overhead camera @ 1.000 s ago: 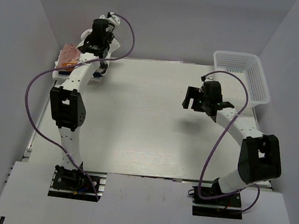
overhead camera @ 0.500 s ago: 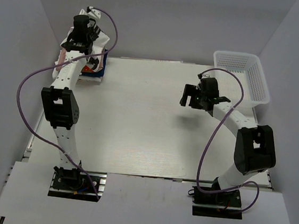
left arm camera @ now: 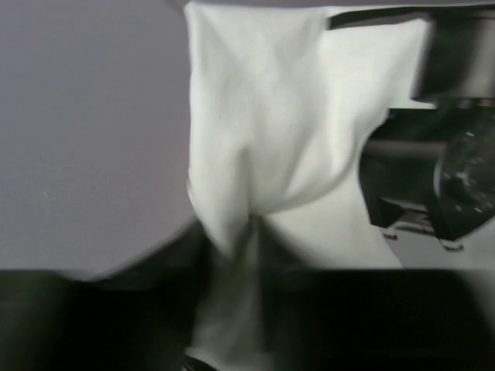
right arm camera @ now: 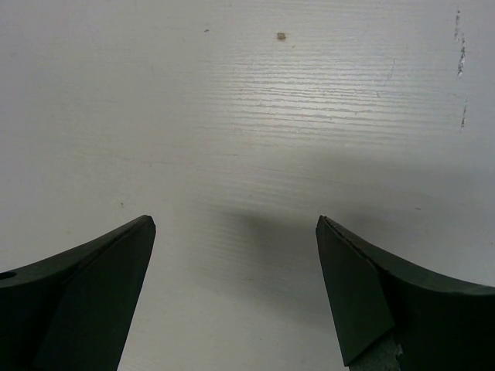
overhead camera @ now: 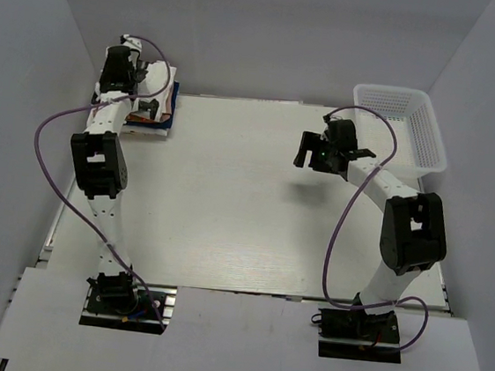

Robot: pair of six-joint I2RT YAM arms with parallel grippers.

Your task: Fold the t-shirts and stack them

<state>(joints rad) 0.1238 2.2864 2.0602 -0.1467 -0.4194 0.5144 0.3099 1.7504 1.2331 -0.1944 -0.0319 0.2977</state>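
Observation:
A stack of folded t-shirts (overhead camera: pixel 149 115) lies at the table's far left corner, with a dark blue edge (overhead camera: pixel 171 105) and an orange-marked layer (overhead camera: pixel 139 119) showing. A white t-shirt (overhead camera: pixel 158 80) lies draped on top. My left gripper (overhead camera: pixel 142 95) hangs right over the stack. In the blurred left wrist view the white t-shirt (left arm camera: pixel 263 131) narrows to a gathered strip that runs down between my left gripper (left arm camera: pixel 228 309) and its dark fingers; how tightly they hold it is unclear. My right gripper (overhead camera: pixel 308 156) hovers open over bare table (right arm camera: pixel 247 100), and in its wrist view the right gripper (right arm camera: pixel 236 224) holds nothing.
A white mesh basket (overhead camera: pixel 399 91) stands at the far right corner, just behind the right arm. Grey walls close in the table on the left, back and right. The left arm's purple cable (overhead camera: pixel 54 130) loops out toward the left wall.
The left arm has swung left and down to the corner, bringing the white t-shirt onto the stack. The right gripper has crept slightly back and left, still open.

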